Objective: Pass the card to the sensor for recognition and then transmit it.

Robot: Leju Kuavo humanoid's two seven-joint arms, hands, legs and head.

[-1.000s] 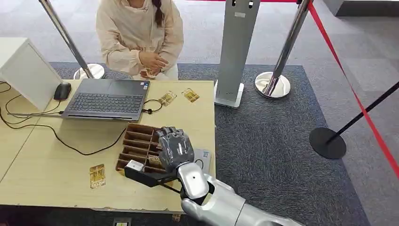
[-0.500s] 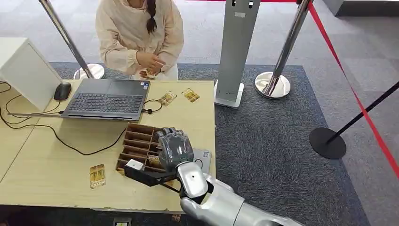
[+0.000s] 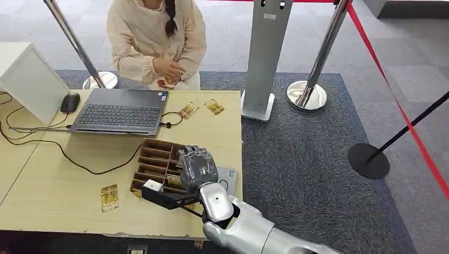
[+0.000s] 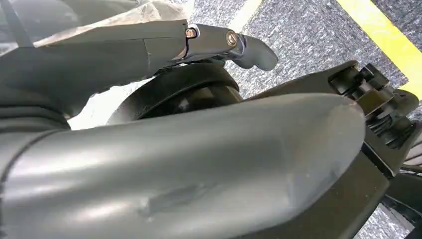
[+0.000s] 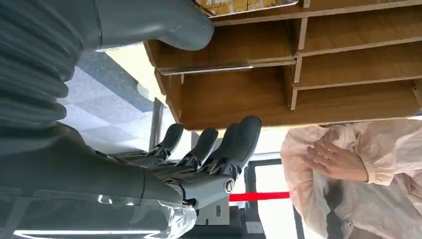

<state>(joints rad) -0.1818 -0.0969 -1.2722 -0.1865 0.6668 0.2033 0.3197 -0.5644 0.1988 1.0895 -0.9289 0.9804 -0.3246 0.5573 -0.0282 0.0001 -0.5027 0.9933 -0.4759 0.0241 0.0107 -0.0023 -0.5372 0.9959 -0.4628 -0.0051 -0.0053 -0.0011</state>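
My right hand (image 3: 197,168) hovers over the near right part of a brown slotted card box (image 3: 154,161) on the table. In the right wrist view its fingers (image 5: 209,149) lie partly bent, apart from the thumb (image 5: 164,25), and hold nothing. A yellow card (image 5: 244,6) lies in a slot of the box (image 5: 298,99) beside the thumb. A grey sensor pad (image 3: 229,177) lies just right of the hand. Another yellow card (image 3: 109,197) lies flat at the near left. In the left wrist view, my left hand (image 4: 229,42) shows two grey digits over the carpet.
A person (image 3: 156,39) sits at the far side, hands together. A laptop (image 3: 120,111), mouse (image 3: 70,101), cables and a white box (image 3: 29,79) fill the far left. Two more cards (image 3: 188,110) (image 3: 214,107) lie beside the laptop. A grey kiosk post (image 3: 265,58) and stanchions stand to the right.
My right hand has sunk slightly toward the near edge of the card box. The person has shifted a little.
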